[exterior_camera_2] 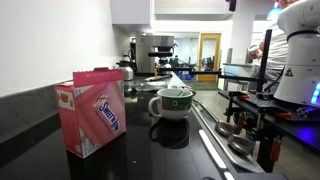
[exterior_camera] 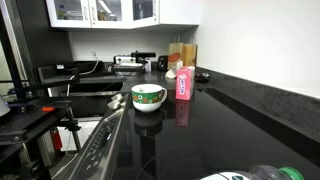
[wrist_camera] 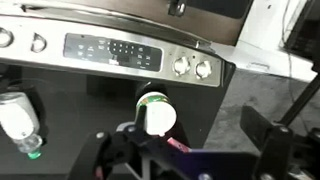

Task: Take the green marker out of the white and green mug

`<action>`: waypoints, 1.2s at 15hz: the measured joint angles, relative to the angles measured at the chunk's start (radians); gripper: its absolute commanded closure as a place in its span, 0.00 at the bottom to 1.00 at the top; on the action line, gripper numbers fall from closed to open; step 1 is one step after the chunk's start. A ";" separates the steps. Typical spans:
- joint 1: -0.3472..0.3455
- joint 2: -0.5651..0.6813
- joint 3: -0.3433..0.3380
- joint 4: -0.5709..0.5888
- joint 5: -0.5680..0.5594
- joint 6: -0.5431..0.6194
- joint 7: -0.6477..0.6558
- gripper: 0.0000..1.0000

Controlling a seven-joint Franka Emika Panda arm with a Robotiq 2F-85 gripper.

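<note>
The white and green mug (exterior_camera: 148, 97) stands upright on the black counter and shows in both exterior views (exterior_camera_2: 174, 103). In the wrist view the mug (wrist_camera: 156, 113) sits just ahead of my gripper (wrist_camera: 190, 140), between the dark fingers and a little toward the left one. The fingers are spread wide apart with nothing between them. The gripper does not show in the exterior views. The green marker is not clearly visible; the mug's wall hides the inside.
A pink carton (exterior_camera: 184, 83) stands beside the mug (exterior_camera_2: 92, 112). A stove control panel (wrist_camera: 120, 50) runs along the counter edge. A plastic bottle (wrist_camera: 18, 118) lies on the counter. The robot base (exterior_camera_2: 298, 55) stands on a stand past the stove.
</note>
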 measured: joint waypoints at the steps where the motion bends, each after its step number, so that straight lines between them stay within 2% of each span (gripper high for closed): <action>1: 0.000 0.000 0.000 0.000 0.000 0.000 0.000 0.00; 18: 0.000 0.029 0.002 0.000 -0.006 0.001 -0.001 0.00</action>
